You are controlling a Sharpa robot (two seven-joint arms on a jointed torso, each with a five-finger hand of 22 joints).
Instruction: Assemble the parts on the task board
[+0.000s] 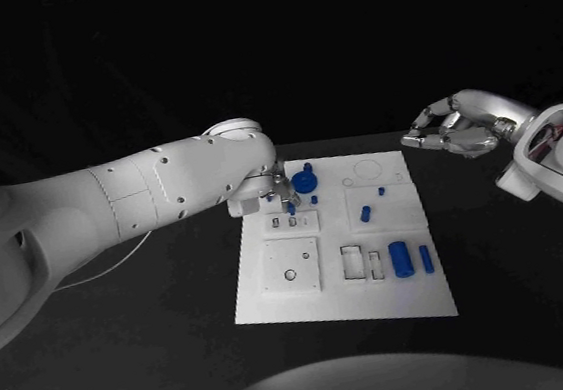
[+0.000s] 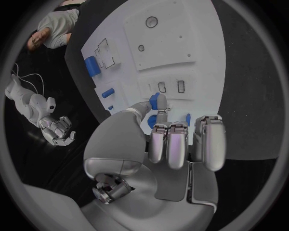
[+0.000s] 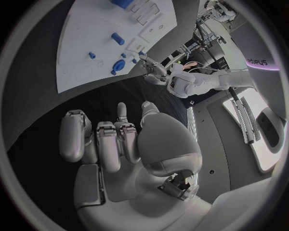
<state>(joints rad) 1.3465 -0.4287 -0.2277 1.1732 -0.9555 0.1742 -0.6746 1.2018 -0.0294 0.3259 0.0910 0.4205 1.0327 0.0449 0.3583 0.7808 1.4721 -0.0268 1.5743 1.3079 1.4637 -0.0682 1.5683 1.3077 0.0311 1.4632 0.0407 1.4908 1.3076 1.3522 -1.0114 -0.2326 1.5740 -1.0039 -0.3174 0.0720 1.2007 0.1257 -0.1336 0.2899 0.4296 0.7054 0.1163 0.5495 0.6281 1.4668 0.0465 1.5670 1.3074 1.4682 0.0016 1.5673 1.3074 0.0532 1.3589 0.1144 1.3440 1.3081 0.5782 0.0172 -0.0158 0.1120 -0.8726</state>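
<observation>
— What carries everything?
— A flat black table [image 1: 126, 312].
— And directly on it?
— A white rectangular plastic task board [image 1: 278, 302], lying flat near the table's middle.

No readable text, labels, numbers or signs on the table or task board

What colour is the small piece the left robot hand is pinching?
Blue; the small piece shows best in the left wrist view.
</observation>
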